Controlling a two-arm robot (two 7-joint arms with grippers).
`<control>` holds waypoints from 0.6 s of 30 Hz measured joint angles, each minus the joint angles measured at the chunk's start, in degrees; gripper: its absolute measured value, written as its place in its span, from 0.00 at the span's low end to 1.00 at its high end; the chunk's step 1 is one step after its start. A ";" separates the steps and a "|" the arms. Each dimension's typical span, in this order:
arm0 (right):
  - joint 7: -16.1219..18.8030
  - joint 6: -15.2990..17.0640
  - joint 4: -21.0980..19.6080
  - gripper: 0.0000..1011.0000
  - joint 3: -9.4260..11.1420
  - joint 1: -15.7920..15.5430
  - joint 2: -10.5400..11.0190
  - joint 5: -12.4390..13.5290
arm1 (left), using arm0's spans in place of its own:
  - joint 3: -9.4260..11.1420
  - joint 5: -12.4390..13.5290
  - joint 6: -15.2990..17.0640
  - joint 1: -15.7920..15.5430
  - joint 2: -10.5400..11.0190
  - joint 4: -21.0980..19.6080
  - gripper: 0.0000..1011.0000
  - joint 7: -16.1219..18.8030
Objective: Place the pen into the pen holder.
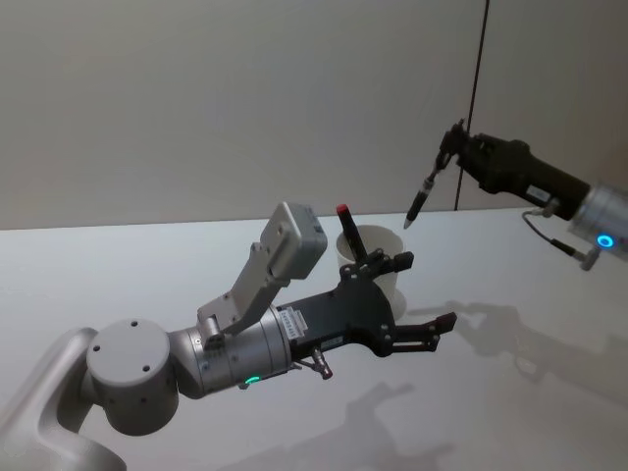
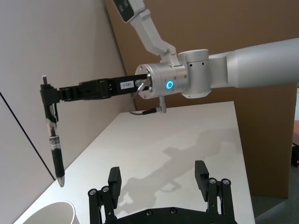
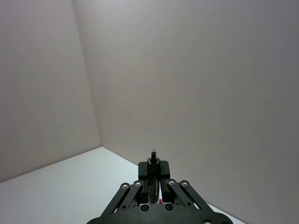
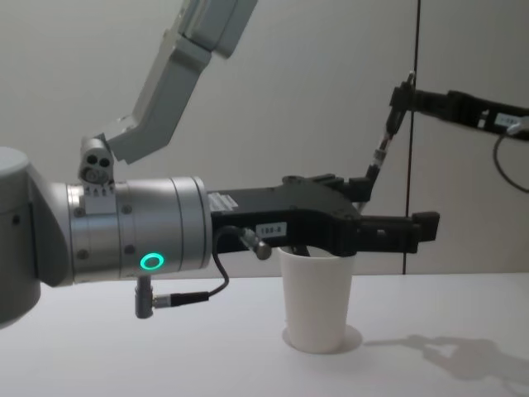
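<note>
The pen holder is a white paper cup (image 1: pixel 378 257) (image 4: pixel 314 302) standing upright on the white table; its rim (image 2: pixel 52 211) shows in the left wrist view. My right gripper (image 1: pixel 453 143) (image 2: pixel 46 95) (image 3: pixel 153 175) (image 4: pixel 402 95) is shut on the top end of a dark pen (image 1: pixel 423 192) (image 2: pixel 54 142) (image 4: pixel 383 142). The pen hangs tip down, a little above the cup and toward its right side. My left gripper (image 1: pixel 427 291) (image 2: pixel 158 177) (image 4: pixel 397 211) is open and holds nothing. It hovers level just in front of the cup's rim.
A dark stick with a red tip (image 1: pixel 343 212) stands out of the cup on its left side. The left arm's body (image 4: pixel 132 240) crosses the near table. A plain wall rises close behind the cup. Bare white table (image 1: pixel 510 392) lies to the right.
</note>
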 joint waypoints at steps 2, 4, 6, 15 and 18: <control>0.02 -0.43 1.31 0.13 -0.33 0.69 -0.41 -0.15 | 0.00 0.00 0.00 0.00 0.00 0.00 0.99 0.00; 0.02 -0.96 2.95 0.13 -0.75 1.57 -0.99 -0.31 | 0.00 0.00 0.00 0.00 0.00 0.00 0.99 0.00; 0.02 -1.28 4.07 0.13 -1.03 2.06 -1.29 -0.44 | 0.00 0.00 0.00 0.00 0.00 0.00 0.99 0.00; -0.04 -3.21 10.08 0.13 -2.52 4.87 -3.08 -1.20 | 0.00 0.00 0.00 0.00 0.00 0.00 0.99 0.00; 0.01 -3.81 11.98 0.13 -3.01 5.71 -3.64 -1.39 | 0.00 0.00 0.00 0.00 0.00 0.00 0.99 0.00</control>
